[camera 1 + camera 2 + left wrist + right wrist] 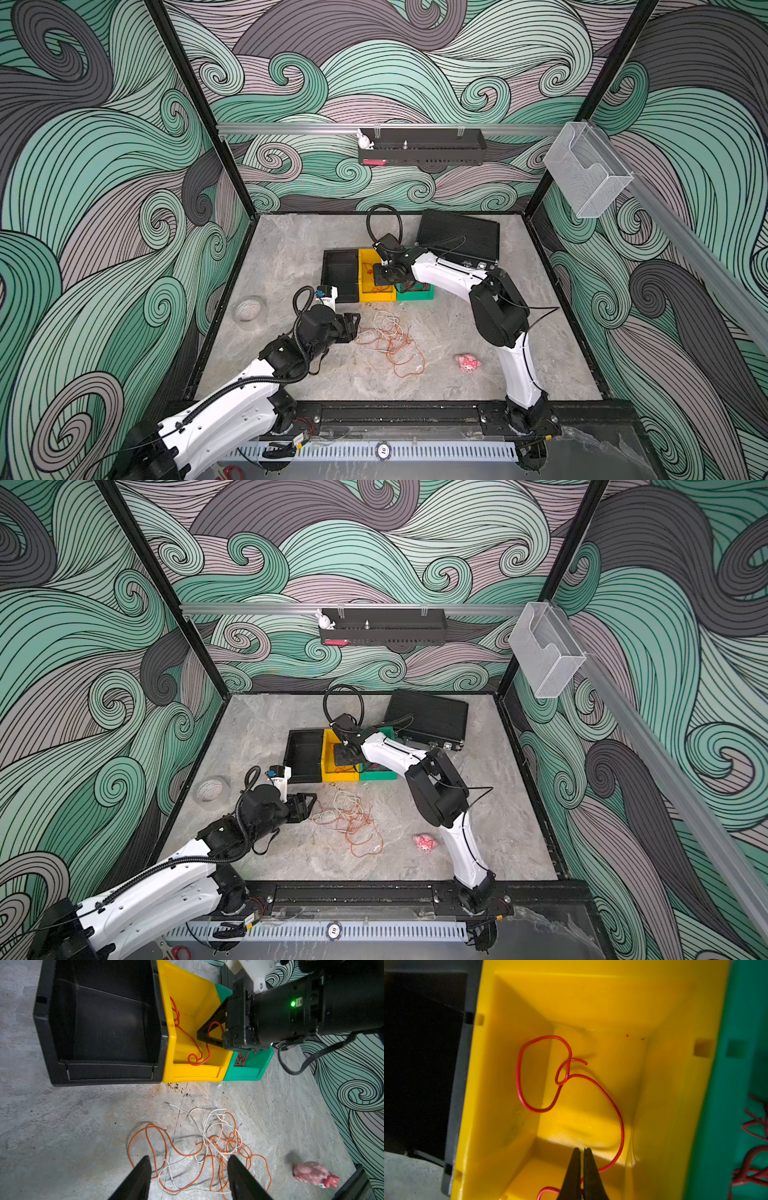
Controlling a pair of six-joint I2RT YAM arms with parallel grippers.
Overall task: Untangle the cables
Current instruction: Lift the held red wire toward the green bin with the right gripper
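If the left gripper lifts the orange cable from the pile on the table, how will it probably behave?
The orange cable is thin and lies in loose loops, so it will probably droop limply. It crosses the white cable many times, so that one likely gets dragged along.

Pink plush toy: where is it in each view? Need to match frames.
Top view: pink plush toy lying right of the cables.
Top view: pink plush toy, again right of the cables.
Left wrist: pink plush toy past the cables.
Right wrist: not in it.
Shared landmark: yellow bin, in all four.
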